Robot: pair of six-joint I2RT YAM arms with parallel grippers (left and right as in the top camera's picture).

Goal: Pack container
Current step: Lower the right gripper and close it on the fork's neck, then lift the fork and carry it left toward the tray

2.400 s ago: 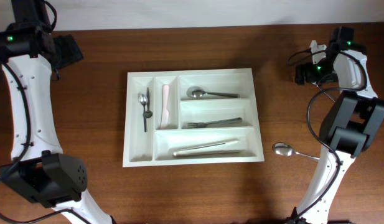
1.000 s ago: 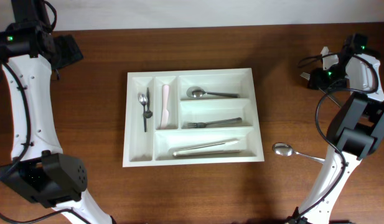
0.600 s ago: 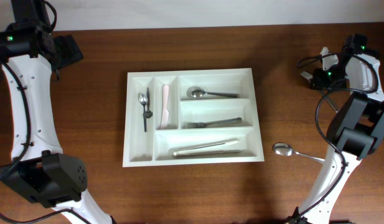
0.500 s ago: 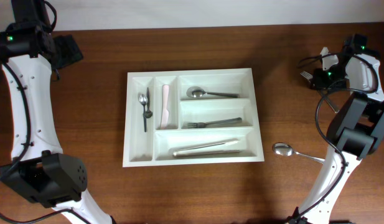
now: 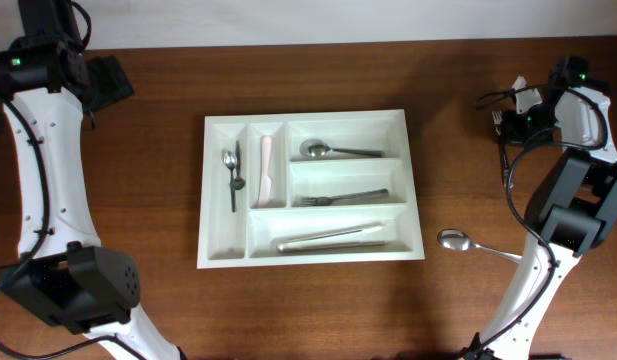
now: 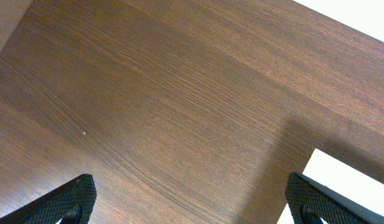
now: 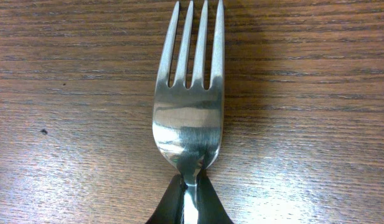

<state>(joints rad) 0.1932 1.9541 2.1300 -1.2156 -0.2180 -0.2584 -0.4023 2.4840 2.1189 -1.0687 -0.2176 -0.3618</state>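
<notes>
The container (image 5: 205, 200) is a white compartmented tray at mid-table. It holds a small spoon (image 5: 229, 160), a pink-handled piece (image 5: 265, 170), a spoon (image 5: 338, 151), a fork (image 5: 338, 198) and a long white utensil (image 5: 333, 237). At the far right, my right gripper (image 5: 510, 120) is shut on the neck of a steel fork (image 5: 497, 118). The right wrist view shows that fork (image 7: 188, 118) tines-forward just over the wood, pinched between the black fingers of the gripper (image 7: 190, 186). My left gripper (image 6: 192, 205) stands wide open over bare wood at the far left, holding nothing.
A loose spoon (image 5: 454, 240) lies on the table right of the tray, near the right arm's base. A white corner of the tray (image 6: 353, 186) shows at the right edge of the left wrist view. The table's back edge meets a pale wall.
The right gripper's jaws have closed onto the fork at the far right of the table. The left arm and the tray's contents have not moved.
</notes>
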